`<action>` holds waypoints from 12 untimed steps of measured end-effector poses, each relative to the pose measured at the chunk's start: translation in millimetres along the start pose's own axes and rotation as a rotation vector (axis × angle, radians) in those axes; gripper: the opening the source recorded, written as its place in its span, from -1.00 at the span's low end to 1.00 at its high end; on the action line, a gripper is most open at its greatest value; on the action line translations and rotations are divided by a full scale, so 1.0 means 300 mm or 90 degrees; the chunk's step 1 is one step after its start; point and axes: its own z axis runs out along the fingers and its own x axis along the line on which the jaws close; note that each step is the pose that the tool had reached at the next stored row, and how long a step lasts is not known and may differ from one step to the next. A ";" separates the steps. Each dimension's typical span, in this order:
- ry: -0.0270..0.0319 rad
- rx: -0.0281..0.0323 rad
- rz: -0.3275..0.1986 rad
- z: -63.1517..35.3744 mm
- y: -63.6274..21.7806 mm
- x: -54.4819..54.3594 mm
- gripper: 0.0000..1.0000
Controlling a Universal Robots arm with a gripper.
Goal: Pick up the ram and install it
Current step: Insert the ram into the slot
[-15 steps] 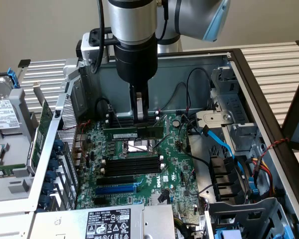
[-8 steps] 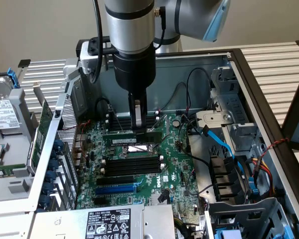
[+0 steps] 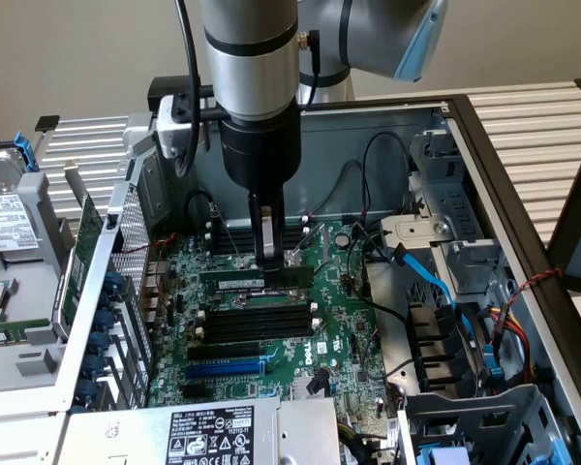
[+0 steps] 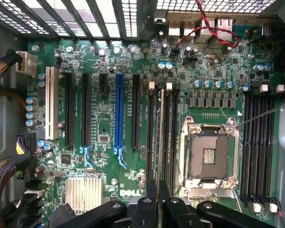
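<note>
The ram point(image 3: 230, 281), a thin green stick with a white label strip, stands on edge along the black memory slots point(image 3: 252, 325) of the green motherboard point(image 3: 334, 320) inside the open computer case. My gripper point(image 3: 268, 263) reaches straight down from the arm and is shut on the ram near its middle. In the wrist view the black fingers point(image 4: 147, 209) are pressed together around the ram, and the ram point(image 4: 157, 137) shows edge-on, lined up with a slot beside the processor socket point(image 4: 209, 154). I cannot tell whether it is seated.
A long blue slot point(image 4: 118, 114) and black expansion slots lie beside the memory slots. Blue cables point(image 3: 436, 281) and drive bays crowd the exterior view's right. A green expansion card point(image 3: 82, 252) and a hard drive point(image 3: 5, 218) sit at the left, and the power supply point(image 3: 213, 436) is at the front.
</note>
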 end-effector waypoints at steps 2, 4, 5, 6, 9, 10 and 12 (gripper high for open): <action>0.0020 0.0001 0.000 0.009 0.000 0.000 -0.73; 0.0032 0.0000 0.000 0.017 0.001 0.001 -0.73; 0.0035 0.0001 0.000 0.020 0.001 0.001 -0.73; 0.0039 0.0000 0.000 0.021 0.001 0.001 -0.73; 0.0039 0.0000 0.000 0.021 0.001 0.001 -0.73; 0.0038 0.0001 0.000 0.022 0.001 0.001 -0.73; 0.0038 0.0001 0.000 0.022 0.001 0.001 -0.73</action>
